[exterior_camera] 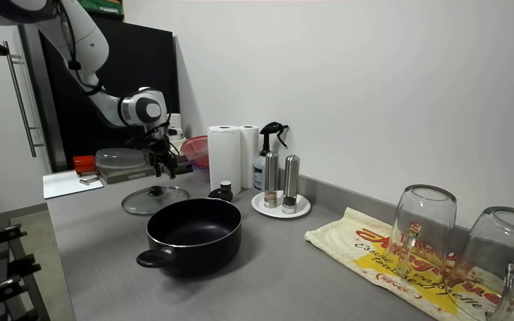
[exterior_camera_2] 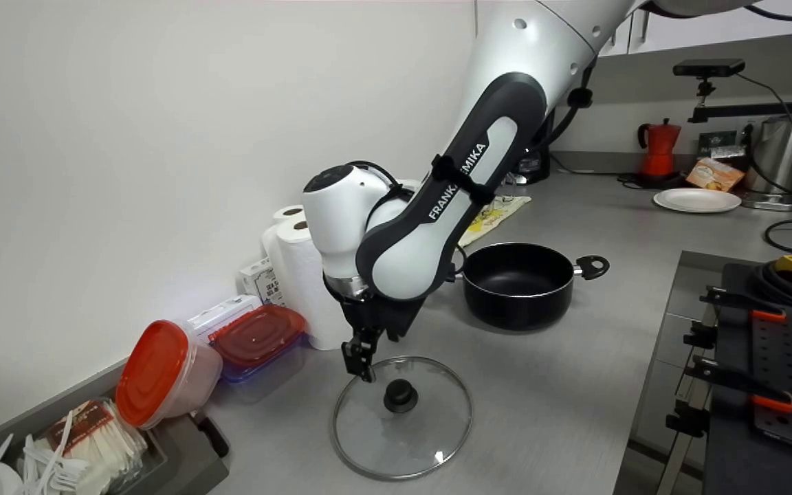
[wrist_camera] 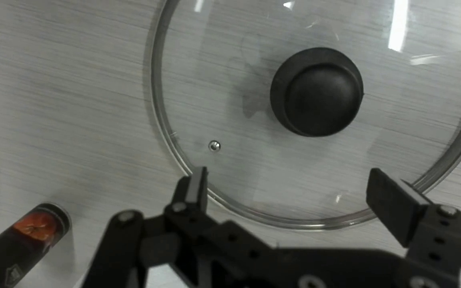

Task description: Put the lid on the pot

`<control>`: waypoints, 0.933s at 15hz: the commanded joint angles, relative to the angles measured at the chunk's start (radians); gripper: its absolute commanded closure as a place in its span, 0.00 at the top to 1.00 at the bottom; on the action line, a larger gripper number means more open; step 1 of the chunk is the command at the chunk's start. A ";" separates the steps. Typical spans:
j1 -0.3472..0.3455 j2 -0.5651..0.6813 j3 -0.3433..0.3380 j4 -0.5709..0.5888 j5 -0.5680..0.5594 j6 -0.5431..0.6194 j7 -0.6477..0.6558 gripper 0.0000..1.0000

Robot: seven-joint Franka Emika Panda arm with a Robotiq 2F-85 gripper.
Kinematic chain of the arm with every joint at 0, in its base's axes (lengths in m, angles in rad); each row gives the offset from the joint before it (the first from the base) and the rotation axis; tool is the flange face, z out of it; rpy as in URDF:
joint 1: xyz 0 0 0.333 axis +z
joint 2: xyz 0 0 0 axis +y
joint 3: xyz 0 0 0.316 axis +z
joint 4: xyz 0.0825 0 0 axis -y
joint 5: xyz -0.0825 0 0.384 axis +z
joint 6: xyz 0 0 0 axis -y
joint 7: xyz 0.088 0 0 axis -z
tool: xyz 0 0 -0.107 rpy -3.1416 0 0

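Lid (exterior_camera_2: 406, 427) flat on table (exterior_camera_2: 540, 412), near uncovered pot (exterior_camera_2: 518, 306); fingers (wrist_camera: 392, 206) apart, off to one side of knob (wrist_camera: 321, 98); should centre over knob first, descend straight, pinch squarely, lift level

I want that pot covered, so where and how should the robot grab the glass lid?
Probably by its dark centre knob, coming straight down with the open gripper astride it. The lid lies flat on the counter with the knob standing up, uncovered; the thin rim sits low, likely harder to pinch.
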 commanded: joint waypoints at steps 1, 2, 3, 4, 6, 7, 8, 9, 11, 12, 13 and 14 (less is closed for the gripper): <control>-0.014 0.041 0.015 0.043 0.050 -0.040 -0.010 1.00; -0.016 0.046 0.019 0.044 0.061 -0.044 -0.011 1.00; -0.018 0.051 0.022 0.045 0.072 -0.048 -0.013 1.00; -0.020 0.057 0.027 0.048 0.083 -0.052 -0.015 1.00; -0.039 0.067 0.056 0.058 0.124 -0.082 -0.038 1.00; -0.044 0.070 0.065 0.062 0.140 -0.091 -0.045 1.00; -0.047 0.074 0.071 0.068 0.154 -0.102 -0.046 1.00; -0.050 0.077 0.076 0.074 0.165 -0.110 -0.049 1.00; -0.053 0.083 0.082 0.084 0.178 -0.121 -0.050 1.00; -0.054 0.084 0.083 0.085 0.182 -0.123 -0.050 1.00; -0.055 0.085 0.084 0.088 0.184 -0.125 -0.050 1.00; -0.056 0.086 0.083 0.090 0.186 -0.127 -0.049 1.00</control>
